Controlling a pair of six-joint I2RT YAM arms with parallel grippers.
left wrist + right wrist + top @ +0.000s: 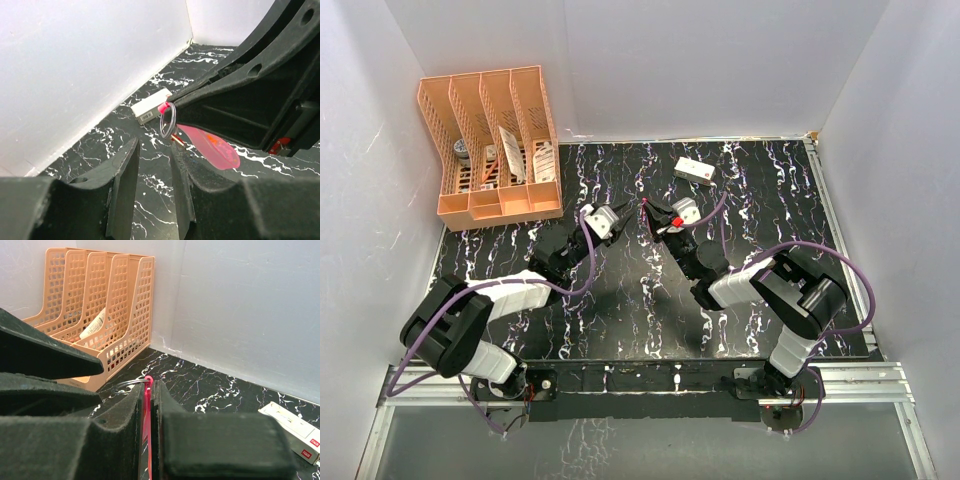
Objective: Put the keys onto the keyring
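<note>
From above, the left arm (510, 292) and the right arm (760, 280) reach toward each other over the black marbled counter (620, 320), and their jaws stand close together. A red speck of the keyring (645, 203) shows at the tip of the right jaws, between the 2 sets of jaws. A white box (695, 171) lies on the counter just beyond the right jaws. An orange file rack (490, 145) with 4 slots stands well apart, beyond the left jaws and to their left.

In the left wrist view, the left jaws are released, with a narrow gap between their 2 fingers (125, 185) and nothing in it. Ahead of them, and apart from them, the right jaws pinch the pink tag (212, 146), which shows below the lower finger. The thin metal ring (168, 120) hangs at the tip of the right jaws. A small reddish-gold piece (176, 140) sits at the ring's lower edge, too small to tell what it is. The white box (150, 107) lies on the counter behind the ring.

In the right wrist view, the right jaws are clenched on the pink tag (146, 410), which stands edge-on between the 2 fingers. The ring (129, 382) juts out left of the fingertips. The rack (100, 315) stands beyond the jaws to the left, and the box (295, 432) lies to their right.
</note>
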